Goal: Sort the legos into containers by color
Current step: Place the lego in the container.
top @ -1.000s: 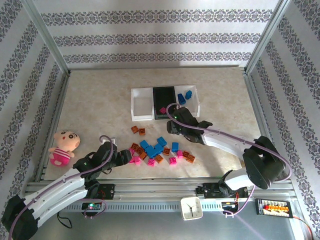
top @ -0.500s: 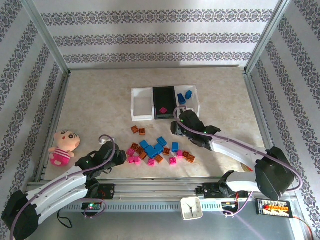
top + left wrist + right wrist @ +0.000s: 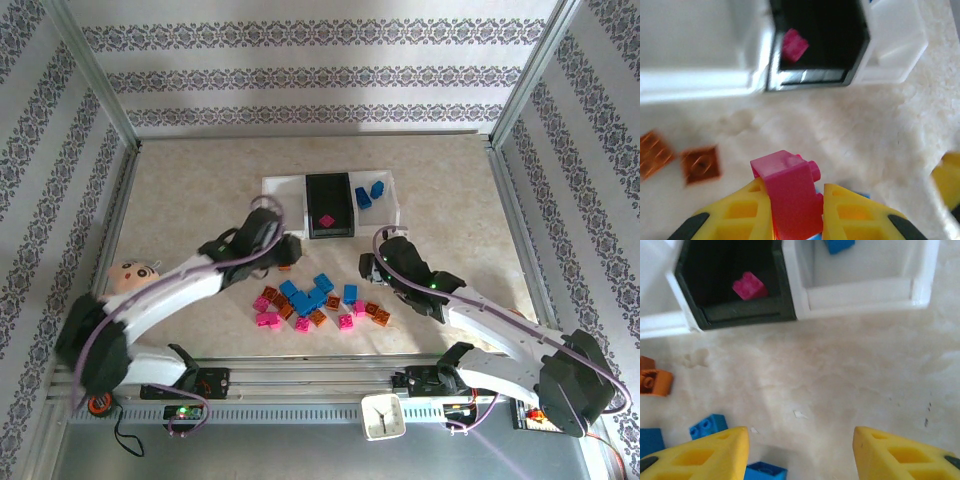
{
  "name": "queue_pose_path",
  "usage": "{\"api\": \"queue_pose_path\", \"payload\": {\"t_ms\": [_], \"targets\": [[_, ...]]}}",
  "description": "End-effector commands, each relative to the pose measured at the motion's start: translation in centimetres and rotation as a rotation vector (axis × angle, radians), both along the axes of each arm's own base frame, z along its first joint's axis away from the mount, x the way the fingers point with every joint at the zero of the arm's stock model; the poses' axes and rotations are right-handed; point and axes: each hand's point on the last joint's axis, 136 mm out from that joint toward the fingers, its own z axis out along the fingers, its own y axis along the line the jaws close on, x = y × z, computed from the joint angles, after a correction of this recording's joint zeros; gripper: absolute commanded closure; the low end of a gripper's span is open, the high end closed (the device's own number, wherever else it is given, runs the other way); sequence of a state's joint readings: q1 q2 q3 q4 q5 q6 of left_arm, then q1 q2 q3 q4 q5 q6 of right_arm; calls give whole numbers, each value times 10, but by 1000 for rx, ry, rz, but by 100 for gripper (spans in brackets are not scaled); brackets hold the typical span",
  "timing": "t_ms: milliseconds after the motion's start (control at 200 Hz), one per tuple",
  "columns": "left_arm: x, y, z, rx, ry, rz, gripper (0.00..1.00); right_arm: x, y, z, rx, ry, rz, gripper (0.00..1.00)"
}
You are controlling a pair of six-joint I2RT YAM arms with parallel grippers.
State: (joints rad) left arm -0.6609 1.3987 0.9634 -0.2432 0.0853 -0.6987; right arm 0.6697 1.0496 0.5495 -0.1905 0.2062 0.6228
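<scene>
Pinching magenta studded plastic brick (image 3: 789, 192) in my left gripper (image 3: 795, 215), short of black rectangular middle bin (image 3: 810, 76); my right gripper (image 3: 800, 450) spread wide, empty, over beige tabletop (image 3: 840, 365).

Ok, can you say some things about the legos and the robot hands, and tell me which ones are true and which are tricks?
1. The left gripper is pinching a pink lego. True.
2. The black bin has a blue lego inside. False: a single pink brick lies in it.
3. The right gripper is open with nothing between its fingers. True.
4. The blue bricks already sorted sit in the left white bin. False: they sit in the right white bin.
</scene>
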Motion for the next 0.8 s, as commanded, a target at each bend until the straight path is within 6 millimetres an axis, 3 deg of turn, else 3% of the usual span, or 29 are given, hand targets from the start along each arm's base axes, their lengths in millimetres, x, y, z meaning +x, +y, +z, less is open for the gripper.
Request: {"api": "queue_pose_path", "payload": {"t_ms": [0, 220, 445, 615, 710, 795], "targets": [[44, -41, 15, -3, -82, -89, 85, -9, -11, -14, -8, 38, -40, 43], [116, -66, 2, 41, -72, -60, 86, -24, -16, -27, -10, 76, -38, 43], [155, -74, -30, 89, -5, -33, 83, -36, -14, -29, 10, 89, -16, 41], [169, -73, -41, 98, 22, -10, 67, -50, -7, -27, 46, 110, 34, 40], [172, -76, -30, 73, 9, -11, 52, -61, -2, -26, 76, 121, 71, 39], [169, -81, -5, 21, -23, -24, 43, -72, 1, -25, 95, 138, 102, 39]]}}
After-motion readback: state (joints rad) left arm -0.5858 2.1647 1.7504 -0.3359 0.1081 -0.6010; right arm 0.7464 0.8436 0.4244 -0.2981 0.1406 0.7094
